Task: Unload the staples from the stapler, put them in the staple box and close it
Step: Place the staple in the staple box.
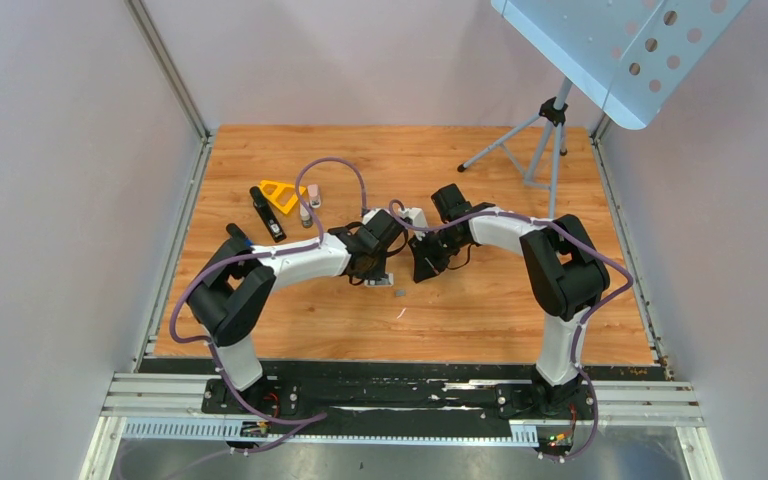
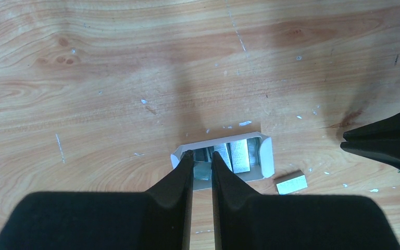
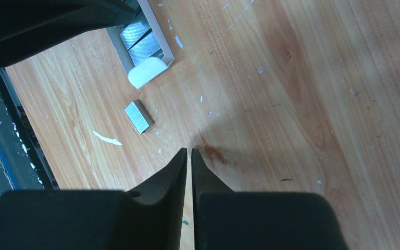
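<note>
The black stapler (image 1: 267, 213) lies at the back left of the wooden table, away from both grippers. My left gripper (image 2: 202, 156) reaches into a small white cardboard box (image 2: 266, 156) holding several silver staple strips (image 2: 238, 155). Its fingers are shut on one short strip (image 2: 202, 172) at the box's left end. Just right of the box, a loose staple block (image 2: 291, 183) lies on the wood. My right gripper (image 3: 189, 152) hovers over bare wood right of the box, shut with nothing between its fingers.
A yellow triangular tool (image 1: 282, 194) and two small bottles (image 1: 309, 205) lie beside the stapler. A tripod stand (image 1: 550, 125) with a perforated panel occupies the back right. A white paper scrap (image 3: 107, 138) lies near the loose block. Walls close in both sides.
</note>
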`<state>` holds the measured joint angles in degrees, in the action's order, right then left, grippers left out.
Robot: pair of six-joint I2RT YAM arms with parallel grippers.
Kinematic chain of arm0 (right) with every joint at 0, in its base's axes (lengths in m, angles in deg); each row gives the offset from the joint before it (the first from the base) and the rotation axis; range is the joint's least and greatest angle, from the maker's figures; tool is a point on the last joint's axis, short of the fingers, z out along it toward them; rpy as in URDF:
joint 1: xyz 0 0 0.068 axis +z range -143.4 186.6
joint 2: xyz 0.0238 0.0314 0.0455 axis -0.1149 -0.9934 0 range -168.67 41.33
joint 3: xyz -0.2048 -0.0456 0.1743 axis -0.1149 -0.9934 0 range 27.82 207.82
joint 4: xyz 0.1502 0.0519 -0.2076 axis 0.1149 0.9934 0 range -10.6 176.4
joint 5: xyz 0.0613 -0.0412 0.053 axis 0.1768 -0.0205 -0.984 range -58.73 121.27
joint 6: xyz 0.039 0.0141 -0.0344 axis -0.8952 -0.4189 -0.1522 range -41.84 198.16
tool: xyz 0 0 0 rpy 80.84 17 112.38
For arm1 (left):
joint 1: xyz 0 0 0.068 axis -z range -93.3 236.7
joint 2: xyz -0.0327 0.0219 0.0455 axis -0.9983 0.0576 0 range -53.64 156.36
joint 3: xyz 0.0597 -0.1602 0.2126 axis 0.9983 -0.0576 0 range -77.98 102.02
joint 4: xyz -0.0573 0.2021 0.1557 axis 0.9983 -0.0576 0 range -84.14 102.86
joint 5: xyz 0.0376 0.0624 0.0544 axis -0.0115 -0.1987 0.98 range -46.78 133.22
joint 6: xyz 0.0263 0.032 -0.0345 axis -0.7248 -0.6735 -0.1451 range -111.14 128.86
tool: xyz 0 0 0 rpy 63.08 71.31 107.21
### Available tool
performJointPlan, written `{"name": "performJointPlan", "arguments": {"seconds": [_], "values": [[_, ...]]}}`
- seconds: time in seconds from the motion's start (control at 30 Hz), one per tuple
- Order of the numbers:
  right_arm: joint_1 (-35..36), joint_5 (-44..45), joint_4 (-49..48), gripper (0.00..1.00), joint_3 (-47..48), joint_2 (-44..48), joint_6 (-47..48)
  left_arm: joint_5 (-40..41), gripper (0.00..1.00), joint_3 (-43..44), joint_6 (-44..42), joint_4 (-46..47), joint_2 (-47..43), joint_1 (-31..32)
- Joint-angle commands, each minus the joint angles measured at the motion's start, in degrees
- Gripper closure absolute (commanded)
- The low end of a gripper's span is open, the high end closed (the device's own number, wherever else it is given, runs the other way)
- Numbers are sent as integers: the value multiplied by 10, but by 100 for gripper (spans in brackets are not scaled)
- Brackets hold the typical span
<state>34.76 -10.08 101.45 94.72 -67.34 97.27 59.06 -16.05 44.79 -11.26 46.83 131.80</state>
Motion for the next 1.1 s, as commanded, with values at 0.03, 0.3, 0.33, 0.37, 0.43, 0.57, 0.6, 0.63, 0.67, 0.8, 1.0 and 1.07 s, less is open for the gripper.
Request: {"name": "performJointPlan", "arguments": {"seconds": [0.03,0.3,0.33,0.37,0.43,0.57,0.6,0.63,0.67,0.8,1.0,1.07], "values": [[-7,-1,4,90,-11,7,1,17,96,12,-2,0,13,7],[-7,0,4,90,-12,8,2,20,86,13,2,-5,11,7],[-7,0,4,90,-12,7,2,20,84,13,3,-5,9,7],[-7,0,4,90,-13,8,2,20,83,14,4,-6,7,7],[-7,-1,4,90,-12,8,2,21,79,15,6,-8,2,7],[-7,-3,4,90,-12,8,2,23,73,17,10,-10,-10,7],[-7,-3,4,90,-12,9,2,25,72,18,10,-12,-11,7],[-7,-3,4,90,-12,8,2,25,72,18,10,-13,-14,7],[-7,-3,4,90,-12,9,2,26,72,19,11,-14,-15,7],[-7,-5,4,90,-13,12,3,22,72,21,12,-15,-28,7],[-7,-16,5,90,-18,39,16,11,73,2,-13,26,-100,7],[-8,-26,9,90,-22,56,30,4,72,-22,-28,61,-136,7]]}}
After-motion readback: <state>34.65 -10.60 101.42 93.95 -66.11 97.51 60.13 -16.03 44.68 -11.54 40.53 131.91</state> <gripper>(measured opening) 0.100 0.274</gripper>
